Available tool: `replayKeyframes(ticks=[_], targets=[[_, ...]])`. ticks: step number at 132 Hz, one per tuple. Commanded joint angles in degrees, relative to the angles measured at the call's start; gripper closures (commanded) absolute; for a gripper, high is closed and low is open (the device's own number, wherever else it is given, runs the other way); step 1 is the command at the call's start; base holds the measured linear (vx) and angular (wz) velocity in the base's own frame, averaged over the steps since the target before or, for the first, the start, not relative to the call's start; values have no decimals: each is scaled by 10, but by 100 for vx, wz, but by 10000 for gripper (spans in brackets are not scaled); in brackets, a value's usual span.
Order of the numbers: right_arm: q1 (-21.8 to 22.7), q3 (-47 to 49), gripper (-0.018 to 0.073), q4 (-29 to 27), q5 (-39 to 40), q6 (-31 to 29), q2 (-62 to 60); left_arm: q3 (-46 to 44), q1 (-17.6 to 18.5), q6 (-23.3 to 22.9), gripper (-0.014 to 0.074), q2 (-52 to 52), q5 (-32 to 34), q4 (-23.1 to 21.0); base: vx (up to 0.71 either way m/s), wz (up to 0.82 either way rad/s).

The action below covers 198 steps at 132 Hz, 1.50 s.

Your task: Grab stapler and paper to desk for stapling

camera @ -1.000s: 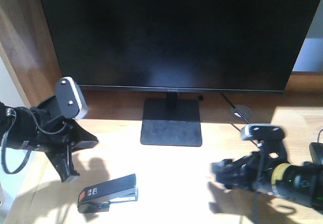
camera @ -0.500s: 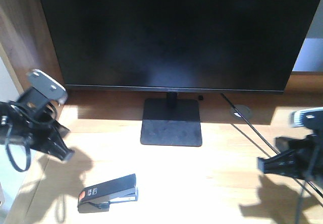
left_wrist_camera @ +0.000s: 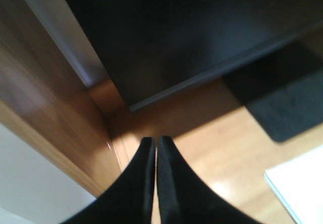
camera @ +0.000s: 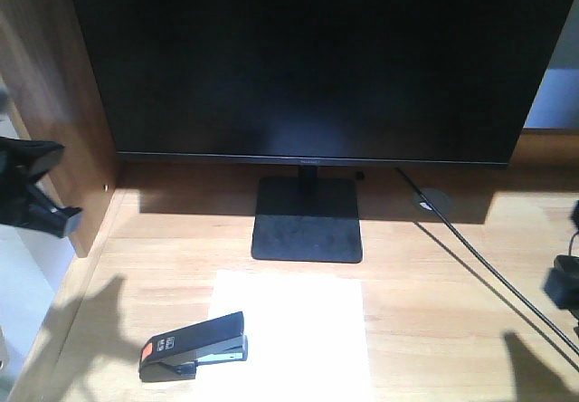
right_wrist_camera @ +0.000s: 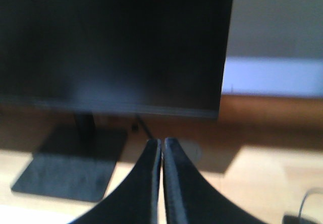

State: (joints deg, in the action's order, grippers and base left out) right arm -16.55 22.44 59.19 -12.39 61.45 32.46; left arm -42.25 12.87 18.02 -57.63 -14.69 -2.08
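Exterior front-facing view. We see the paper (camera: pixel 294 330) lying flat on the desk (camera: pixel 434 302) at lower centre, just in front of the monitor stand (camera: pixel 308 221). The stapler (camera: pixel 194 347) rests at lower left, its right end overlapping the sheet's left edge and its orange patch at the left end. A monitor (camera: pixel 308 62) fills the upper frame; a cable (camera: pixel 488 280) runs from the round grommet (camera: pixel 431 202) toward the lower right. Of the left gripper (camera: pixel 32 198) only a dark part shows at the left edge, and of the right gripper (camera: pixel 565 284) a dark part at the right edge; we cannot tell their state here.

Left wrist view. The left gripper (left_wrist_camera: pixel 155 146) has its fingers pressed together, empty, above bare desk beside the dark side panel (left_wrist_camera: pixel 45 113). A white corner at lower right is probably the paper (left_wrist_camera: pixel 298 188), though blurred.

Right wrist view. The right gripper (right_wrist_camera: pixel 161 146) is likewise closed on nothing, pointing toward the monitor's lower edge.
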Motion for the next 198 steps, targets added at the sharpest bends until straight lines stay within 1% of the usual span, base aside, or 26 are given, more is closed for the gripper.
replayKeyframes(ticks=[1, 15, 47, 62, 89, 103, 122, 141, 198], targets=[[0, 3, 566, 17, 18, -10, -45, 20, 2, -5, 603, 53, 79, -1, 0, 0], [0, -21, 566, 15, 24, -21, -98, 62, 2, -5, 603, 107, 98, -1, 0, 0], [0, -83, 566, 15, 27, -21, -204, 144, 2, -4, 603, 240, 98, -1, 0, 0], [0, -109, 566, 15, 27, -20, -229, 178, 2, -4, 603, 297, 96, -1, 0, 0], [0, -109, 566, 19, 27, -20, -234, 216, 2, -4, 603, 384, 80, -1, 0, 0], [0, -109, 566, 19, 27, -20, -234, 220, 2, -4, 603, 399, 75, -1, 0, 0], [0, -109, 566, 9, 28, -16, -234, 220, 2, -4, 603, 399, 72, -1, 0, 0], [0, -109, 566, 11, 27, -17, -234, 220, 2, -4, 603, 399, 62, -1, 0, 0], [0, -109, 566, 11, 27, -17, -234, 220, 2, -4, 603, 399, 62, -1, 0, 0]])
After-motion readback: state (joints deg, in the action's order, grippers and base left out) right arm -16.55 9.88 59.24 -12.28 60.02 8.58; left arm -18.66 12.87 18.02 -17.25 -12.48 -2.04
